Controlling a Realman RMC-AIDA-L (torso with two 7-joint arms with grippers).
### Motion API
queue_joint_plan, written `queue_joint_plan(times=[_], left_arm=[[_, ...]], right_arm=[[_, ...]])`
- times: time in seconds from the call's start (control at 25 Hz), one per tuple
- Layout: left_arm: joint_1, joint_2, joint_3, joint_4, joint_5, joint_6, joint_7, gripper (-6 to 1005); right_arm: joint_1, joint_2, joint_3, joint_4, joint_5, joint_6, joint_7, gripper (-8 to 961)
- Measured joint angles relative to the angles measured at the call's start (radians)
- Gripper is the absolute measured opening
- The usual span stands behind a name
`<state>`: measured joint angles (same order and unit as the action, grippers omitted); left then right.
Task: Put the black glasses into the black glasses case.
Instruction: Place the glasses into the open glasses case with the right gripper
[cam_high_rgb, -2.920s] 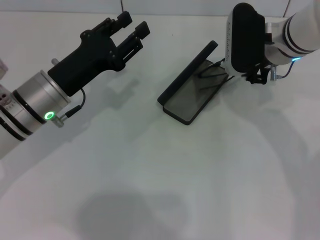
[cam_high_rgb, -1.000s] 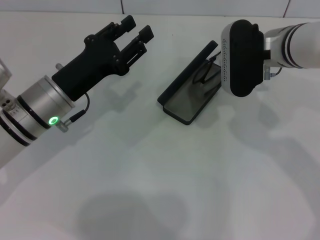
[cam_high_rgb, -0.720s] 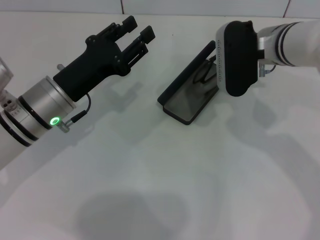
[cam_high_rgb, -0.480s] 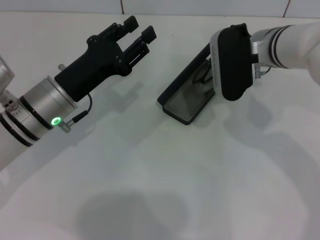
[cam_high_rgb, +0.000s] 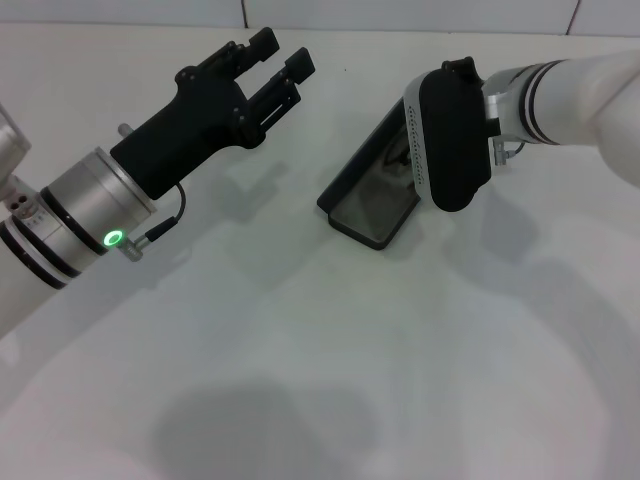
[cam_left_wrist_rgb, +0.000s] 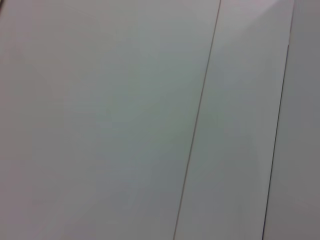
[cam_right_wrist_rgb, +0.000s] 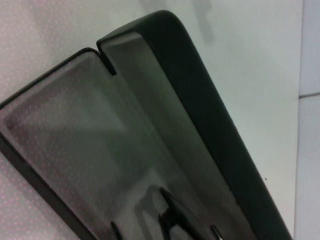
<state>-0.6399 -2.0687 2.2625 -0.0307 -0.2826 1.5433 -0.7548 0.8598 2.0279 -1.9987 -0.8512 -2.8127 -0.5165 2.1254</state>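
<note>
1. White table (cam_high_rgb: 330, 360) fills the head view; the left wrist view shows only a pale panelled surface with thin dark seams, no writing on it.
2. Left arm comes in from the lower left of the head view, a green light on its silver wrist ring; it sits almost where it did 2.9 s ago and is idle. Left gripper (cam_high_rgb: 279, 52) hangs well apart from the case, black fingers (cam_high_rgb: 262, 41) spread with a gap between them, holding nothing.
3. Right arm has swung in from the right: 2.9 s ago its black wrist housing stood beside the case's far end, now it tilts over the right half of the case. Right gripper (cam_high_rgb: 447, 135) has its fingertips hidden under the housing, so whether the jaws are apart or together cannot be told.
4. Black glasses case (cam_high_rgb: 365, 190) lies open at the same spot on the table, lid raised along its left long edge, grey lining showing; no lettering readable in any view.
5. Black glasses (cam_right_wrist_rgb: 172, 217) sit inside the open case at its far end, only a dark bit of frame visible in the right wrist view; mostly covered by the right arm in the head view.
</note>
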Motion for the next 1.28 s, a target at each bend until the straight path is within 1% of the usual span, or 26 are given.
queue_joint_plan(times=[0.24,0.48,0.68,0.92,1.04,1.24,1.28], left_arm=[[-0.001,0.001,0.0,0.0,-0.001,0.0,0.0,561],[-0.003,0.002,0.0,0.0,-0.002,0.0,0.0,561],[-0.003,0.002,0.0,0.001,-0.005,0.0,0.0,561],[-0.004,0.001,0.0,0.006,-0.005,-0.003,0.0,561],[-0.004,0.001,0.0,0.009,-0.005,-0.005,0.0,561],[-0.005,0.0,0.0,0.009,-0.001,-0.005,-0.001,562],[-0.005,0.0,0.0,0.009,-0.001,-0.005,-0.001,562]], right_arm=[[0.007,0.0,-0.017,0.018,0.006,0.006,0.0,239],[0.01,0.0,-0.024,0.024,0.008,0.011,0.001,69],[-0.002,0.0,-0.014,0.013,0.008,0.03,0.002,5],[-0.031,0.0,-0.004,-0.023,0.004,0.015,0.004,11],[-0.036,0.0,-0.001,-0.038,0.0,0.002,0.015,46],[-0.032,0.0,-0.012,-0.017,-0.008,0.034,0.014,104],[-0.03,0.0,-0.016,-0.011,-0.008,0.041,0.014,141]])
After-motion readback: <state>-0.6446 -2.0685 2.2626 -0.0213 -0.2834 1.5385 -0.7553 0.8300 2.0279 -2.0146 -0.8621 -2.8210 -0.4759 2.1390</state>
